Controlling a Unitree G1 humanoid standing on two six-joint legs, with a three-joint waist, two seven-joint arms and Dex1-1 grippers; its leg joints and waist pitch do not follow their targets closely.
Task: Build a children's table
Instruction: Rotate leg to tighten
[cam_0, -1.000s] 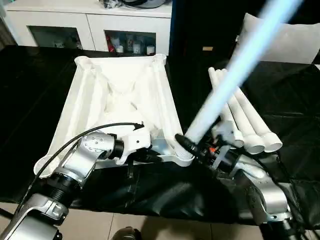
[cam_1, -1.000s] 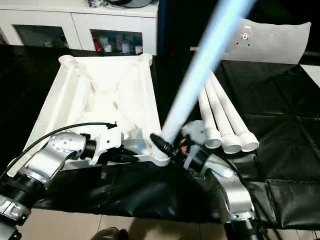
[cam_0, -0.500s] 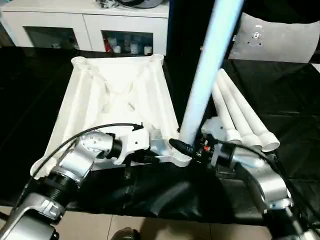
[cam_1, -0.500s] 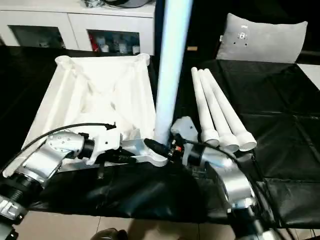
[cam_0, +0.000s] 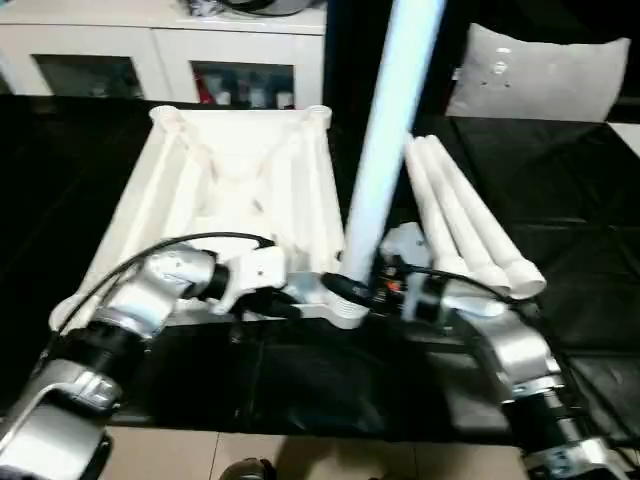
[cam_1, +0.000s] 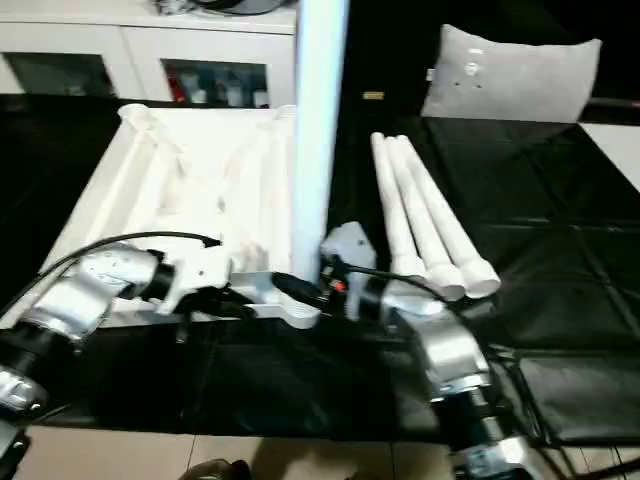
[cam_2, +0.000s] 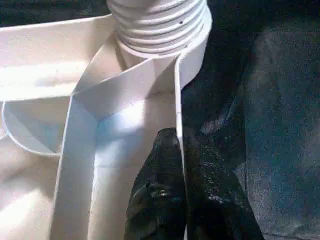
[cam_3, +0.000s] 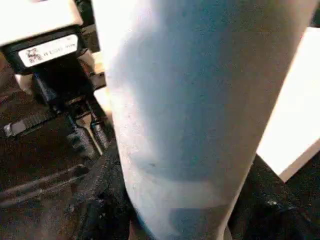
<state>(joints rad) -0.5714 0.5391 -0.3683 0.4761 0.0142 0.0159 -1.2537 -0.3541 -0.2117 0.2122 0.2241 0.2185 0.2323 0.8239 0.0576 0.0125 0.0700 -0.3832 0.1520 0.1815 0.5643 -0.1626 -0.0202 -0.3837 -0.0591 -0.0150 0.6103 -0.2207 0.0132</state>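
Black sheeting covers the bench (cam_0: 560, 210), and on it the children's table top (cam_0: 235, 190) lies upside down, ribbed underside up, in front of the white cabinet (cam_0: 160, 50), with three spare legs (cam_0: 470, 225) side by side just beside the top. A fourth leg (cam_0: 385, 150) stands nearly upright with its threaded end entering the top's near corner socket (cam_2: 165, 30); the right gripper (cam_0: 358, 288) has its jaws clamped low on this leg, while the left gripper (cam_2: 182, 187) has its jaws closed on the top's rim beside that socket. If the leg leans as it turns, I judge the threads could cross and jam, or the light top could shift on the slick sheeting should the left grip slip.
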